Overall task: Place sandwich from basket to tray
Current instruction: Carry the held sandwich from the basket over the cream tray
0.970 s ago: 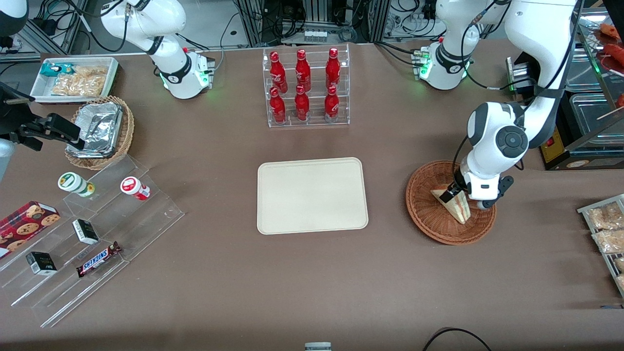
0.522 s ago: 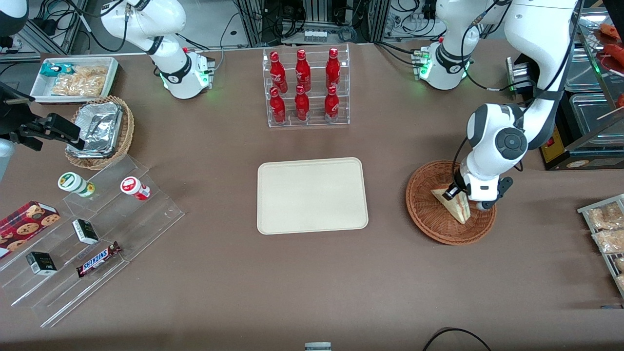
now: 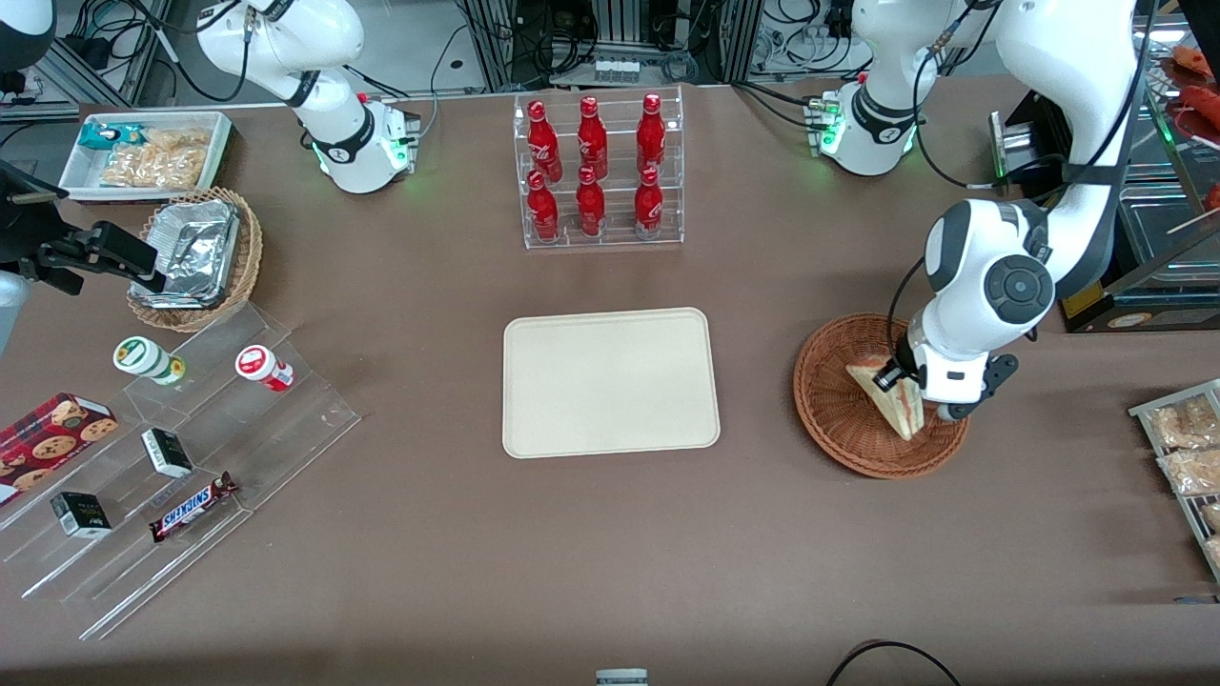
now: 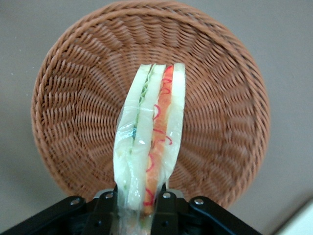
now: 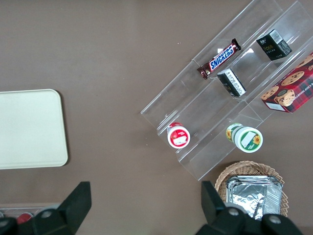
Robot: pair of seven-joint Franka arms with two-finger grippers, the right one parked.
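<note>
The sandwich point(image 3: 891, 395) point(image 4: 149, 142), a wrapped pale wedge with red, white and green layers, sits in the round reddish-brown wicker basket point(image 3: 839, 419) point(image 4: 78, 93). My gripper point(image 3: 901, 379) point(image 4: 142, 203) is closing on the sandwich's one end, a black finger on each bread face. The cream-beige tray point(image 3: 610, 381) point(image 5: 29, 129) lies bare at the table's middle, beside the basket toward the parked arm's end.
A clear rack of red bottles point(image 3: 596, 171) stands farther from the front camera than the tray. A stepped clear stand point(image 3: 172, 448) with snacks, a light wicker basket of foil containers point(image 3: 195, 252) and a white snack tray point(image 3: 143, 152) lie toward the parked arm's end. Metal trays point(image 3: 1182, 448) edge the working arm's end.
The gripper has risen a little and shifted toward the working arm's end, and is now closing on the sandwich, which still sits in the basket.
</note>
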